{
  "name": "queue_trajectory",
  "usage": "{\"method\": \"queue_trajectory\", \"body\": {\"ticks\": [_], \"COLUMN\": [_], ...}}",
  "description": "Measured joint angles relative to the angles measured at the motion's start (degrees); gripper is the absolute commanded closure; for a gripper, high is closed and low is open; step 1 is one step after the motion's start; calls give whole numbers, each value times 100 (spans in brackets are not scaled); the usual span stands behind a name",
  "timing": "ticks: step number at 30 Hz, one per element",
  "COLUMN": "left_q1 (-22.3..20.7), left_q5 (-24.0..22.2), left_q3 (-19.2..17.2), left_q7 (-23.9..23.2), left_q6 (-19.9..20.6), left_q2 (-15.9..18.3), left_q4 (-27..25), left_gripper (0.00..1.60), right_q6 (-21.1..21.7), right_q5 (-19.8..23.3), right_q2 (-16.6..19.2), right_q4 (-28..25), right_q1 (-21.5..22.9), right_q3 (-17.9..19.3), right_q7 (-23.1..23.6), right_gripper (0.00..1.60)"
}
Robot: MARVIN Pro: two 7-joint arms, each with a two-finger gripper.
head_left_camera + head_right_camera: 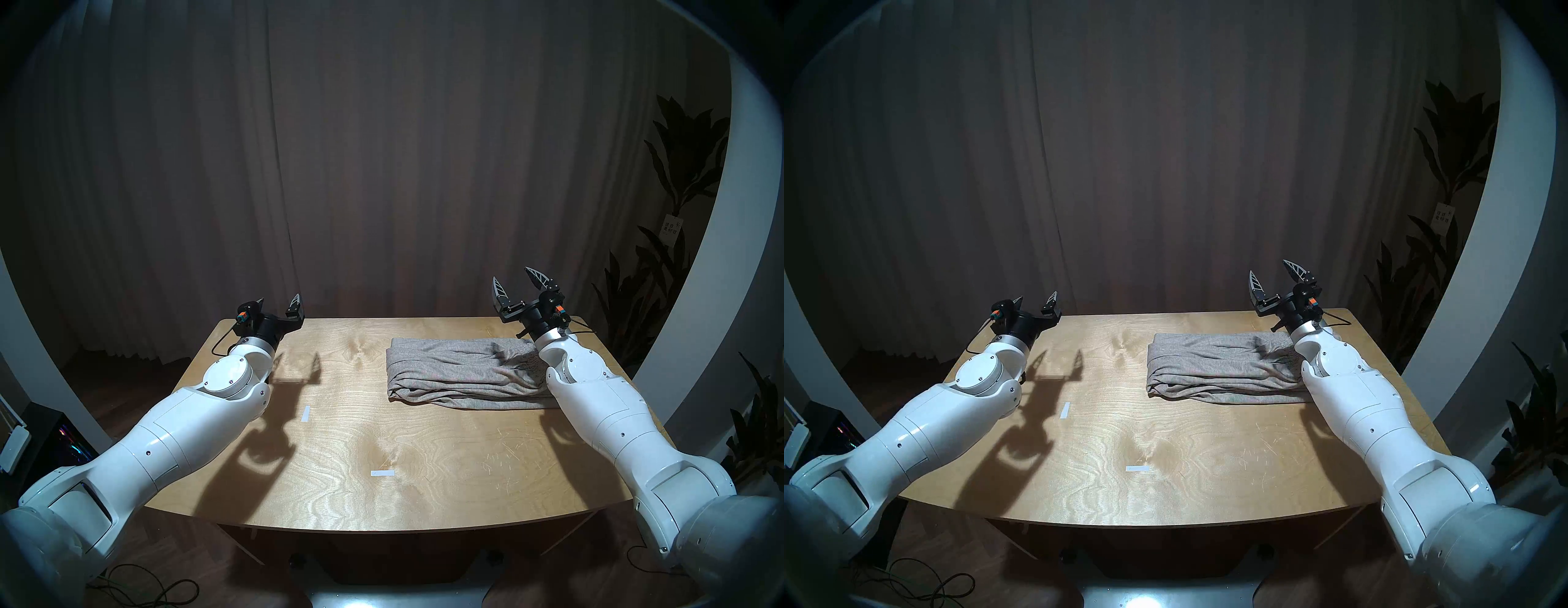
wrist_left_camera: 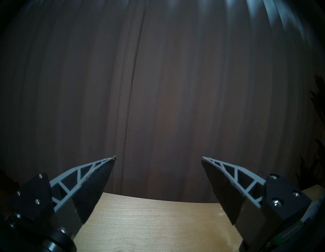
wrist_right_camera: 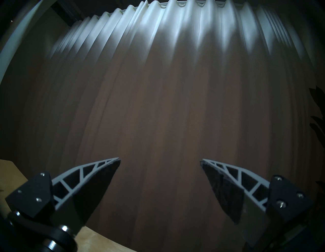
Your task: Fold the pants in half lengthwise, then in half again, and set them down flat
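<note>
The light heather-grey pants (image 1: 458, 373) lie folded in a flat, layered bundle on the far right part of the wooden table (image 1: 339, 446); they also show in the head stereo right view (image 1: 1216, 367). Their right end is hidden behind my right arm. My right gripper (image 1: 511, 280) (image 1: 1272, 271) is open and empty, raised above the table's far right corner, pointing up at the curtain (image 3: 160, 159). My left gripper (image 1: 278, 300) (image 1: 1035, 298) is open and empty above the table's far left corner (image 2: 158, 157). Neither wrist view shows the pants.
Two white tape strips (image 1: 305, 414) (image 1: 382, 473) lie on the table. A dark curtain (image 1: 382, 170) hangs behind the far edge. Potted plants (image 1: 679, 212) stand at the right. Cables (image 1: 140, 588) lie on the floor at the lower left.
</note>
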Motion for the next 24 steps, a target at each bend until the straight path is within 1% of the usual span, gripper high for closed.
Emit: {"method": "queue_trajectory", "body": {"ticks": [5,8,12,17,21,24], "left_q1": [18,32,39,44,44,43], "left_q5": [156,281,393,573,701,760], "left_q3": [36,61,83,129,169,183], "left_q7": [183,345,491,685,788,844], "left_q6": [-47,-79,-101,-130,-142,-151], "left_q2": [6,6,6,-1,-14,-19], "left_q4": [-17,-30,-42,-48,-41,-36], "left_gripper": [0,0,0,0,0,0], "right_q6": [-67,-68,20,362,725,849], "right_q5": [192,403,529,656,780,865], "right_q2": [-163,-319,-423,-524,-575,-597], "right_q4": [365,671,918,1336,1639,1759], "right_q1": [227,419,582,840,1039,1137], "right_q3": [214,369,431,439,445,478], "right_q7": [-106,-174,-166,77,379,567], "right_gripper": [0,0,0,0,0,0]}}
